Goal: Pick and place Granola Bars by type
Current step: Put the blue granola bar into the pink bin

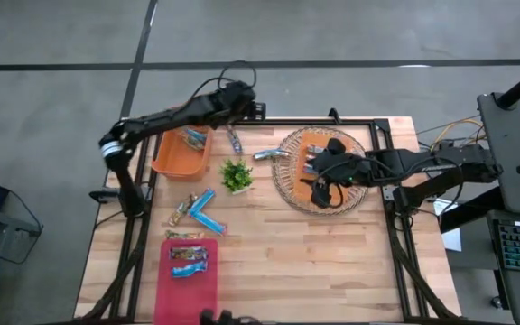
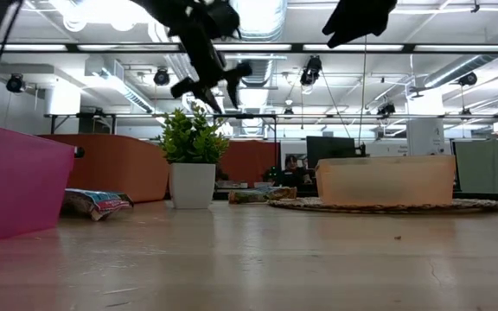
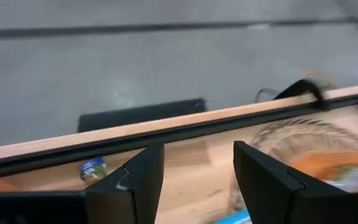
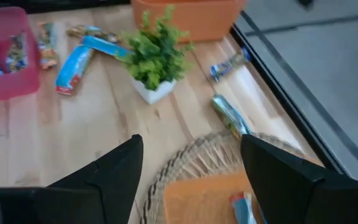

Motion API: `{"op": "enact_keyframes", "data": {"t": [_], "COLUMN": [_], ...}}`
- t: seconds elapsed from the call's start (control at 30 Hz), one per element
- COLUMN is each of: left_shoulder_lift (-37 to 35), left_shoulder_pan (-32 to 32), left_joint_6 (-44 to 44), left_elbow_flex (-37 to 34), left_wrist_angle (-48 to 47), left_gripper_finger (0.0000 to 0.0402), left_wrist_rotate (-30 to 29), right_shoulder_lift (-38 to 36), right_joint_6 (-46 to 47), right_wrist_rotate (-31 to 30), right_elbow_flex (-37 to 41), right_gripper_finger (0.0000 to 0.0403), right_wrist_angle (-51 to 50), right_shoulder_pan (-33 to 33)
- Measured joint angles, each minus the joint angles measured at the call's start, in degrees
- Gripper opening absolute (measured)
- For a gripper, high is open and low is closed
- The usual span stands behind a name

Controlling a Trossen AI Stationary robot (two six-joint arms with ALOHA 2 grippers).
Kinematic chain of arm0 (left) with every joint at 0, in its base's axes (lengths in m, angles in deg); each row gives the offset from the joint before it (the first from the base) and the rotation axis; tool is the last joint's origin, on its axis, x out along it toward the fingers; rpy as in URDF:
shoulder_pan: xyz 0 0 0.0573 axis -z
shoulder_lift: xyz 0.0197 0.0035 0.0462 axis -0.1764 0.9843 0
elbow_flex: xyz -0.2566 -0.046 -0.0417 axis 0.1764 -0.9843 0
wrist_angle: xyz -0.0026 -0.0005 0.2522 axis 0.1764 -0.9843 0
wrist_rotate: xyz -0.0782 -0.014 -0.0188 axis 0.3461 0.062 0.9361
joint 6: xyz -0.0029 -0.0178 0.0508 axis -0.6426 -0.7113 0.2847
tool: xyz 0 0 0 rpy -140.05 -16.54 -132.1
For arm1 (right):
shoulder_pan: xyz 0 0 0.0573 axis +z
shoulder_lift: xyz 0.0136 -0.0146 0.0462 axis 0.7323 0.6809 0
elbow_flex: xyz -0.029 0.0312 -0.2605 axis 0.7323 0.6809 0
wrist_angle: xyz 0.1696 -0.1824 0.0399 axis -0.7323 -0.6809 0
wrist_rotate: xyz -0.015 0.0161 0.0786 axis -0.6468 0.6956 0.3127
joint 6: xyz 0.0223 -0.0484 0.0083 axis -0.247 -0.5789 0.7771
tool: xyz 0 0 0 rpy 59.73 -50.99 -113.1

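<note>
With both sets of jaws released and empty, left gripper (image 3: 191,180) and right gripper (image 4: 191,177), the granola bars (image 1: 199,212) lie scattered on the tabletop (image 1: 332,262) well beyond them, seemingly light, crinkly and slippery, best pinched mid-length.

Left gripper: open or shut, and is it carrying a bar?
Open and empty. The left gripper shows a clear gap between its fingers, only table edge behind.
</note>
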Motion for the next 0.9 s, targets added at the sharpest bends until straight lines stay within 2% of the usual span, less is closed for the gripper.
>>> {"op": "enact_keyframes", "data": {"t": [0.23,0.43,0.63,0.9], "left_shoulder_lift": [10.7,15.9,17.7,17.8], "left_shoulder_pan": [-2.4,-3.5,-3.8,-4.0], "left_joint_6": [-4.9,-8.2,-9.3,-18.3], "left_elbow_flex": [11.3,14.8,14.5,13.1], "left_wrist_angle": [-14.7,-24.3,-24.7,-25.0], "left_gripper_finger": [0.0174,0.0174,0.0174,0.0174], "left_wrist_rotate": [2.0,2.1,5.0,7.2], "right_shoulder_lift": [0.0,0.0,0.0,0.0], "right_joint_6": [-5.0,-6.2,-6.2,-5.1], "right_wrist_rotate": [0.6,0.6,0.6,0.7], "right_elbow_flex": [0.3,0.3,0.3,0.3], "right_gripper_finger": [0.0265,0.0265,0.0258,0.0265], "right_wrist_angle": [5.7,8.2,10.2,11.2], "right_shoulder_pan": [0.0,0.0,0.0,0.0]}}
